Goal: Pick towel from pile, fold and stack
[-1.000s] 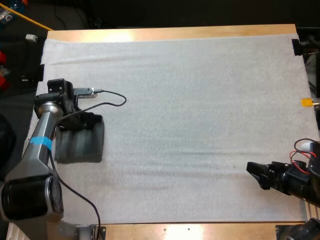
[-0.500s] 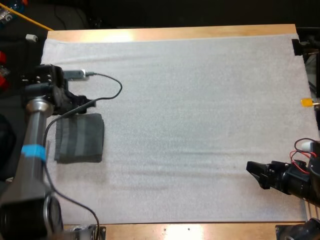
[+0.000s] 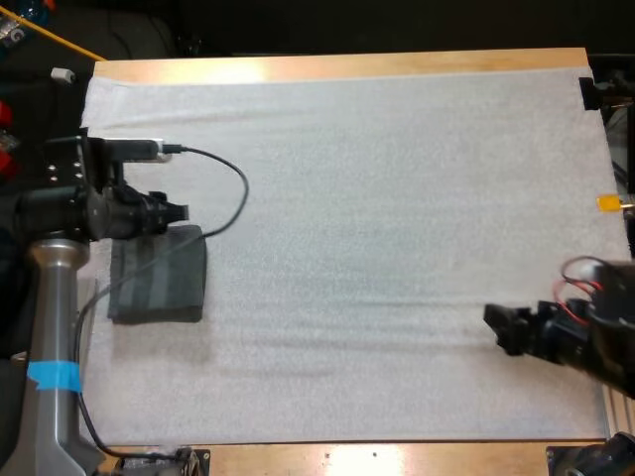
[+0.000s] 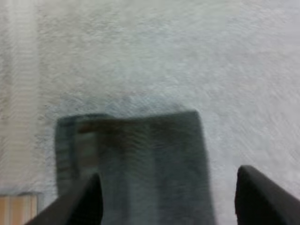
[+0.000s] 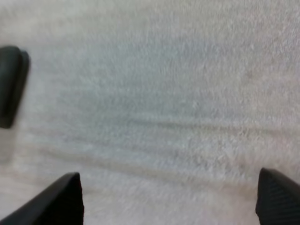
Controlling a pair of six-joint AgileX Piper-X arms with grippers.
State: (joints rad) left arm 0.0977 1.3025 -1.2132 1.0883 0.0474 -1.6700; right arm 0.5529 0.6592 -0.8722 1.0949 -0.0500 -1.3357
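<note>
At the surface's near right, the right jaws stand wide apart over bare mat (image 3: 397, 198), empty. Farther off, by the mat's left edge, lies the folded towel (image 3: 159, 283), the left jaws spread and empty over it; best to lift straight up, so the fold is not snagged.

Folded towel (image 3: 159, 288) at left of mat (image 3: 397, 198); left gripper (image 3: 179, 211) over its far edge; right gripper (image 3: 494, 328) opposite

Silver-grey arm (image 3: 55, 297), blue tape band (image 3: 48, 375), black joints, black two-fingered left claw (image 3: 177, 212).
</note>
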